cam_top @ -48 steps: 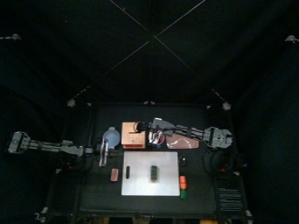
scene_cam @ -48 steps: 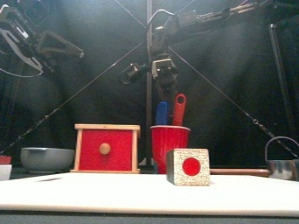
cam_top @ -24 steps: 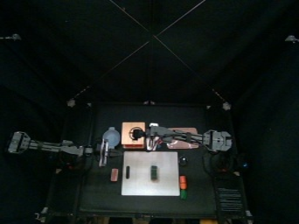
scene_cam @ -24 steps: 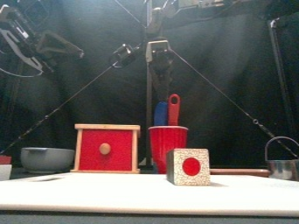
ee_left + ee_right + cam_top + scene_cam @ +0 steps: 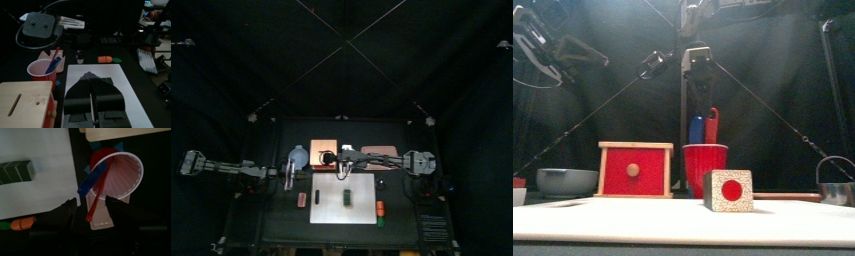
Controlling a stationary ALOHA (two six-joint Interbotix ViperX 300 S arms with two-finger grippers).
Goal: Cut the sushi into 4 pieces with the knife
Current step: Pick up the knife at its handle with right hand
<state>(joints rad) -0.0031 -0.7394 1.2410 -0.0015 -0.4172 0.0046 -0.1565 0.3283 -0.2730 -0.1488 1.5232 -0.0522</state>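
Just above the red cup (image 5: 707,166), right end effector (image 5: 92,203), jaws apart.

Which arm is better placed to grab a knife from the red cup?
The right. The right pincer hangs open just above the red cup, jaws either side of the red knife. The left pincer is shut and farther off.

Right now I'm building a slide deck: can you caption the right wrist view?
Right gripper, jaws open, hovers over the red cup holding a blue knife and a red knife.
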